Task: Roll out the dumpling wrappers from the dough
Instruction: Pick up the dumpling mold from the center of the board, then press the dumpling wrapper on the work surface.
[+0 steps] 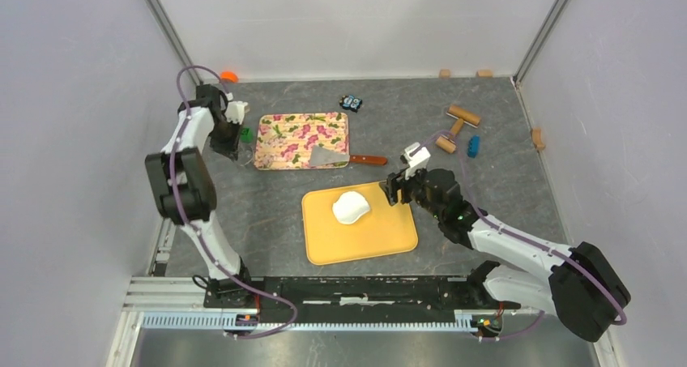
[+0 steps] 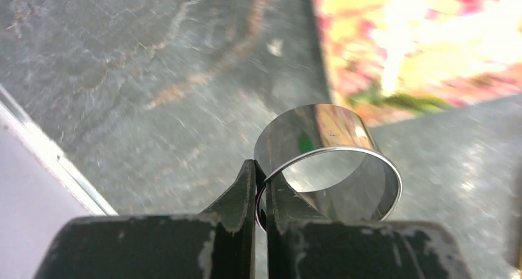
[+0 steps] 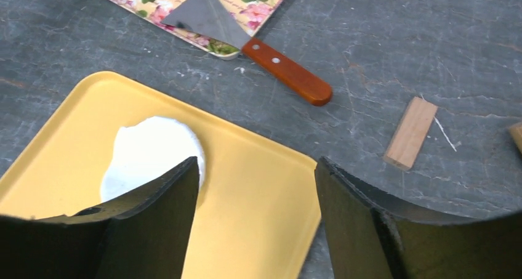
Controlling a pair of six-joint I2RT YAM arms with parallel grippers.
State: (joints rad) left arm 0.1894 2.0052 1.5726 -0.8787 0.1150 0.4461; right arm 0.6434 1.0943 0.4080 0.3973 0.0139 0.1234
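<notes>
On the yellow board point(image 1: 381, 241) at mid-table lies the dough point(image 1: 351, 207), a flattish, roundish white patch with one ragged side and no clear long axis. It sits toward the board's far half, with bare board all around it and the most room on the right side.

The right pincer point(image 1: 394, 187) hangs just beside the board's far right corner, so the dough lies close by on its left. Its jaws are spread with nothing between them. In the wrist view one finger point(image 3: 160, 223) overlaps the dough's edge, though I cannot tell if it touches, and the gap itself looks down on bare board. A short shift leftward would bring the pincer over the patch.

The left pincer point(image 2: 261, 180) is well apart, at the far left of the table point(image 1: 267, 213) beside the floral tray point(image 1: 279, 144). It is pressed together on the wall of a shiny ring point(image 2: 345, 137), which it holds off the surface. So the right arm is much the nearer to the dough.

A scraper point(image 1: 344, 158) lies with its blade on the tray's near corner and its handle pointing toward the right pincer, just beyond the board's far edge. Wooden rods point(image 1: 463, 114), likely the roller, lie on the table beyond the right pincer to its right. Open table lies between them, and only a small block point(image 3: 411, 132) is near that path. The board's near and left edges are bordered by bare table.
</notes>
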